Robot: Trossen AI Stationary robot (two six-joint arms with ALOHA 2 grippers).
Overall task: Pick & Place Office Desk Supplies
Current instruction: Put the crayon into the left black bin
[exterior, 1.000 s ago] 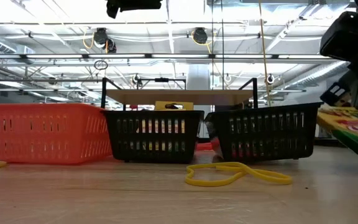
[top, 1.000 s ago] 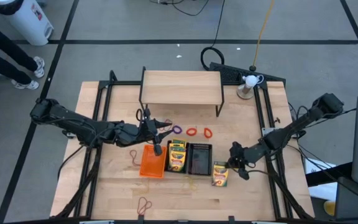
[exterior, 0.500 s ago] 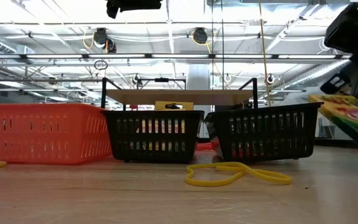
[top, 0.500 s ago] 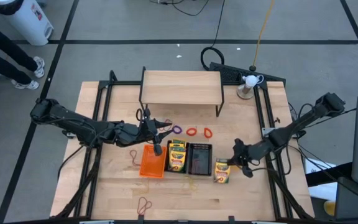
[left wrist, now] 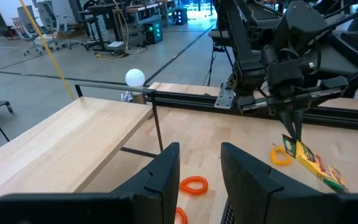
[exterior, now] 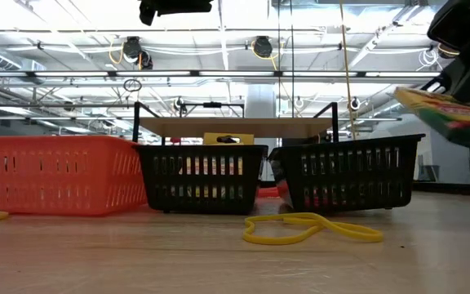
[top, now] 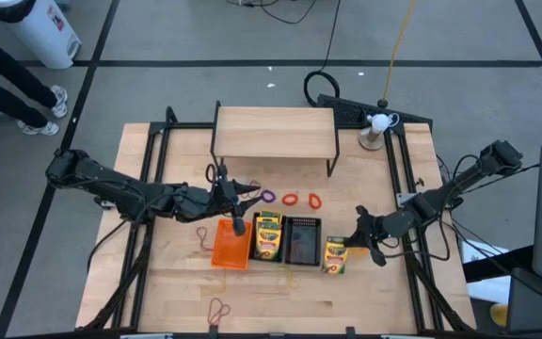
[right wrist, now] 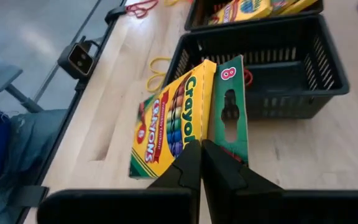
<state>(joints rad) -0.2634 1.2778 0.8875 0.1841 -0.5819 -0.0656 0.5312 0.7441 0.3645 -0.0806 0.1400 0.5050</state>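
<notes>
Lifted since a second ago, the crayon box (top: 335,255) now hangs off the table just right of the right black tray (top: 301,239), clamped at its top edge by the right gripper (top: 356,244). Another box (top: 268,235) lies in the middle black tray (top: 268,256), the orange tray (top: 231,246) at its left. Above the orange tray the left gripper (top: 244,201) hovers, fingers parted and empty.

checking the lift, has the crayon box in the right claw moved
Yes: the yellow-and-green cardboard crayon box rose in the low view, from below the black mesh tray's rim to above it.
</notes>
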